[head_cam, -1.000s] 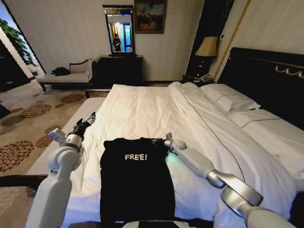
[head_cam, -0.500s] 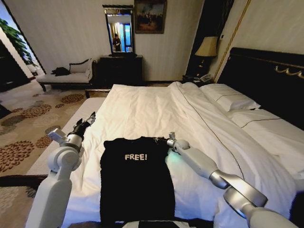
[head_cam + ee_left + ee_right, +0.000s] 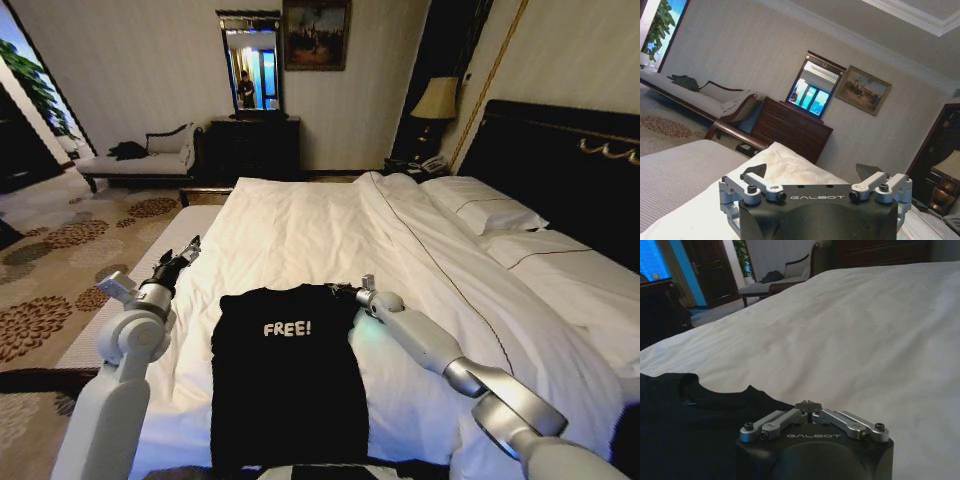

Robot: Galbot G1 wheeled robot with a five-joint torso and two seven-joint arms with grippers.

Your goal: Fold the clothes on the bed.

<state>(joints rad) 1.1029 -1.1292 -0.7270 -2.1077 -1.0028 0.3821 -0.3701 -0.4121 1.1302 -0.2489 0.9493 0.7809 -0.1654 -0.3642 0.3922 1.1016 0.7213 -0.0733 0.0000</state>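
Note:
The clothes are one black T-shirt [image 3: 287,370] with white "FREE!" lettering, lying flat on the near end of the bed [image 3: 330,235], sleeves tucked in. My right gripper [image 3: 347,290] sits at the shirt's far right shoulder corner. In the right wrist view its fingertips [image 3: 808,404] are pressed together at the edge of the T-shirt [image 3: 695,430], pinching the fabric there. My left gripper [image 3: 186,250] hangs open to the left of the shirt, apart from it. In the left wrist view the left gripper [image 3: 811,172] has spread fingers with nothing between them.
White pillows [image 3: 482,212] and a dark headboard [image 3: 560,165] lie at the right. A grey striped bench [image 3: 150,275] runs along the bed's left side, with patterned carpet [image 3: 50,260] beyond. A chaise [image 3: 140,160], a dresser [image 3: 255,145] and a lamp [image 3: 435,100] stand by the far wall.
My right gripper has slid slightly farther up the bed, and the shirt's far right corner has stretched along with it. The left arm has stayed still.

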